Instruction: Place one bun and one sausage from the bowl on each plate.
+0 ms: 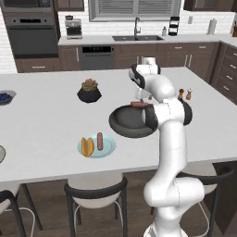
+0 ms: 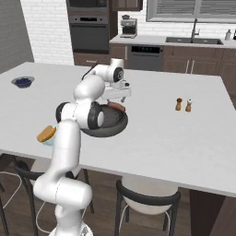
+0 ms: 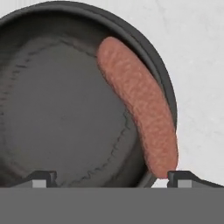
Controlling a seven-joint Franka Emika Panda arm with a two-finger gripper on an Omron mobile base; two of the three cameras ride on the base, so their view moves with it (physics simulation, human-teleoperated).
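The wide dark bowl (image 1: 118, 126) (image 2: 119, 126) sits on the island counter and holds one reddish-brown sausage (image 1: 139, 105) (image 2: 116, 107) against its far rim. My gripper (image 1: 140, 99) (image 2: 116, 99) hangs just above that sausage, open and holding nothing. In the hand view the sausage (image 3: 138, 109) lies curved along the bowl's (image 3: 48, 96) right wall, its lower end near my right fingertip (image 3: 186, 177). The light blue plate (image 1: 109, 149) carries a bun (image 1: 87, 146) (image 2: 46, 133) and a second sausage (image 1: 100, 141). A grey plate rim (image 1: 1, 153) peeks in at the left edge.
A black plant pot (image 1: 89, 92) stands behind the blue plate. A small bowl of blue berries (image 1: 5, 97) (image 2: 22, 81) is far left. Salt and pepper shakers (image 1: 184, 94) (image 2: 183, 104) stand to the right. Stools (image 1: 95, 192) line the near counter edge.
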